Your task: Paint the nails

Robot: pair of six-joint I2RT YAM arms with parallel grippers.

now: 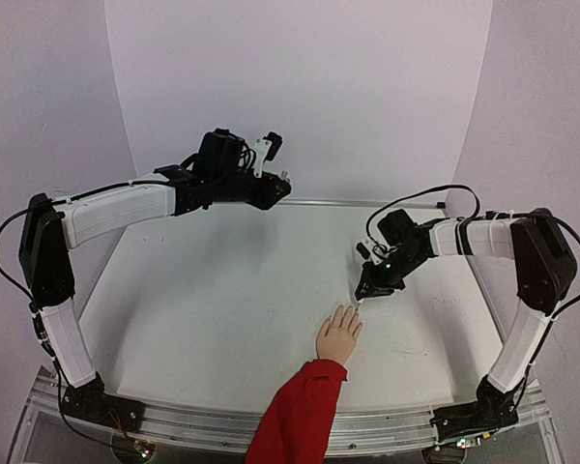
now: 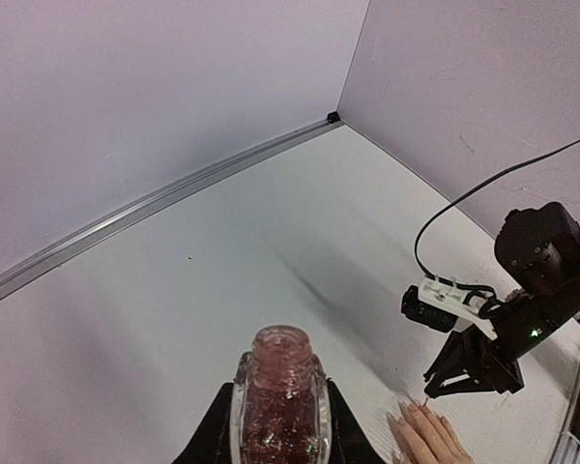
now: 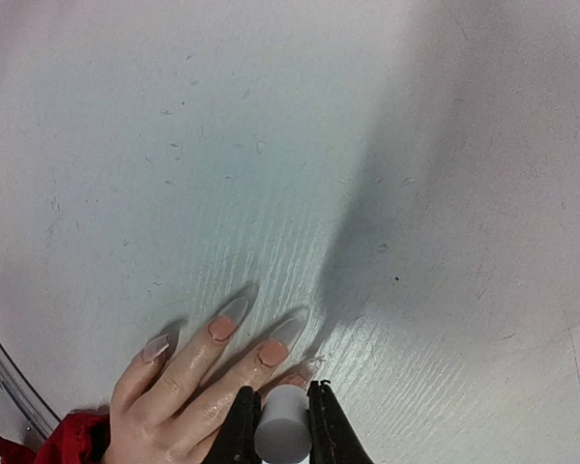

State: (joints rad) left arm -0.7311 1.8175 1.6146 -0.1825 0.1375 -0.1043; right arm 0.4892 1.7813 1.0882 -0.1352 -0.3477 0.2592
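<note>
My left gripper (image 1: 275, 186) hangs high over the far left part of the white table (image 1: 222, 290), close to the back wall (image 1: 300, 87). Its fingers are closed on a small clear bottle (image 2: 280, 387), one finger on each flat side. The bottle stands upright with its neck open, and I can see pinkish glitter inside it. From that wrist I look down across the bare tabletop to the metal rail (image 2: 155, 203) at the foot of the wall.

Further right, at the near edge, a mannequin hand (image 1: 338, 336) in a red sleeve (image 1: 300, 416) lies palm down on the table, fingers pointing away from my bases. The nails (image 3: 222, 327) are at those fingertips, resting on the surface just ahead of my right gripper (image 3: 282, 401). Two of them show orange-pink colour near the base with long clear tips beyond. The one at the outer left is paler, and the one nearest my fingers shows orange-pink near its base too, though it is partly hidden.

My right gripper is low over the table, just beyond and right of the fingertips and tilted down towards them. Its fingers are pinched on a white cylindrical cap (image 3: 282, 437). Whatever hangs below the cap is out of sight from that wrist, so I cannot tell whether anything touches a nail.
</note>
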